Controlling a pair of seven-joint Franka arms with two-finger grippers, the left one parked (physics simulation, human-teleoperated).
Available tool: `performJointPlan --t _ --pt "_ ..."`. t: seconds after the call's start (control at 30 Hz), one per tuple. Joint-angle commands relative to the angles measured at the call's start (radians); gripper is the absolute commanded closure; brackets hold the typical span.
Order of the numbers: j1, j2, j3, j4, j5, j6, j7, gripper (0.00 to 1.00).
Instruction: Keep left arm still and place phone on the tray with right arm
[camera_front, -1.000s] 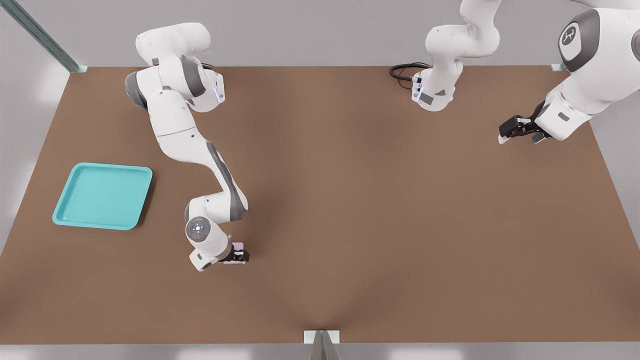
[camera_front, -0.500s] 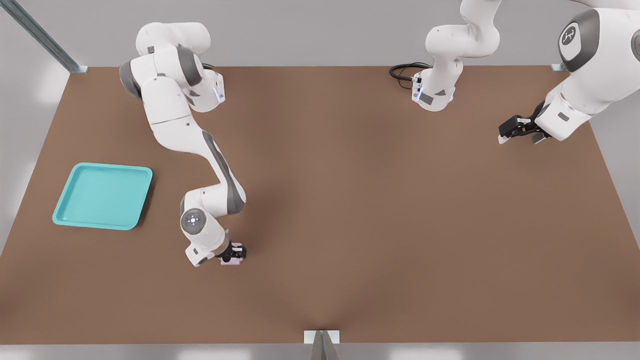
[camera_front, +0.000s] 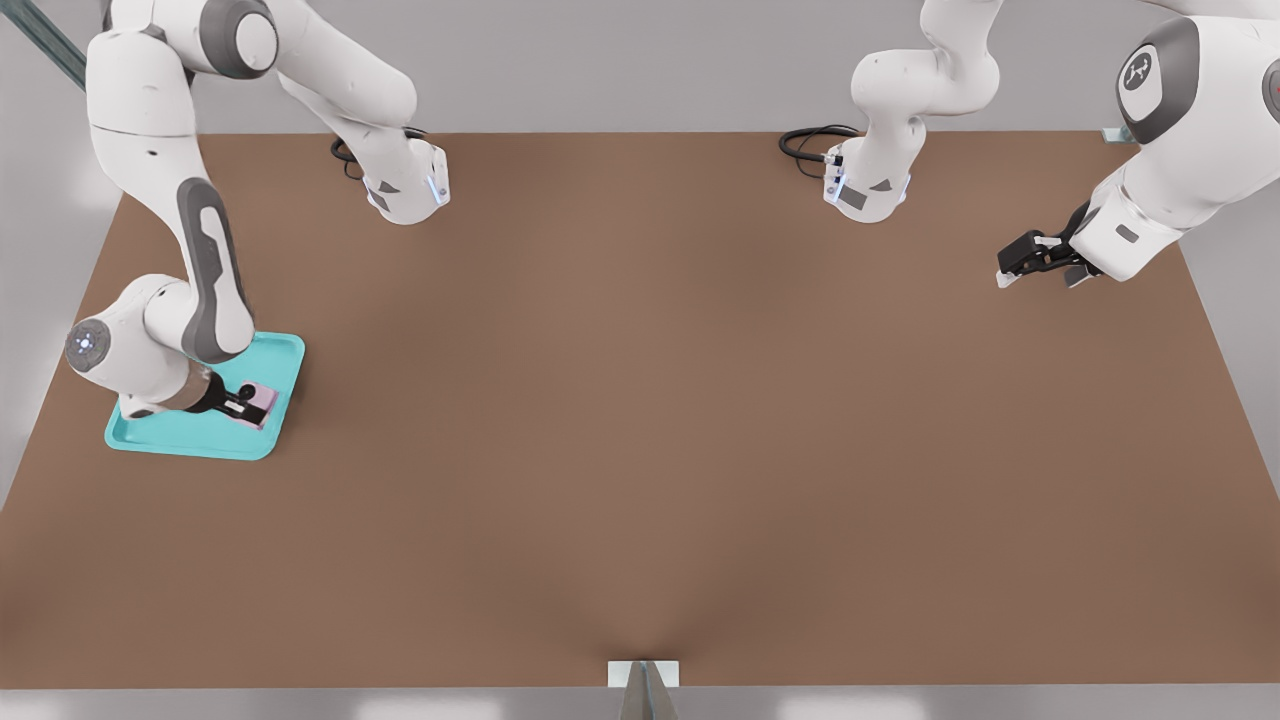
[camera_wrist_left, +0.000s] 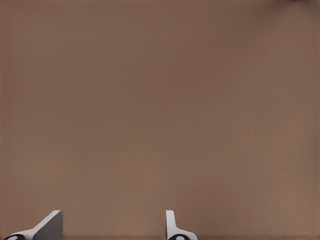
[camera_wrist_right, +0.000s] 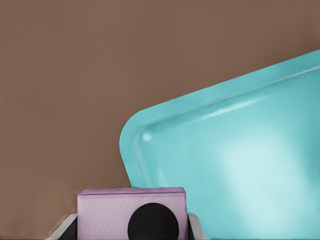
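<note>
I've got the pincer (camera_front: 243, 404) clamped on the phone (camera_front: 259, 403) over the tray (camera_front: 286, 352) near its rim on the front view's right, so releasing now w/o lowering could tip it onto the counter (camera_front: 700, 420).

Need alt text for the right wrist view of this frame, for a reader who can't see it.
The gripper holds the pale pink-lilac phone at the frame's edge, one black lens showing. Beyond it lies a rounded corner of the turquoise tray on the brown table.
</note>
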Motion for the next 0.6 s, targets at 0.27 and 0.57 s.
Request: performJointPlan --t 0.27,0.57 --pt "-0.076 0.024 0.012 0.283 -0.008 -0.174 -0.659 0.00" --pt "0.396 -0.186 -0.031 0.710 -0.110 -0.823 -0.029 0.00"
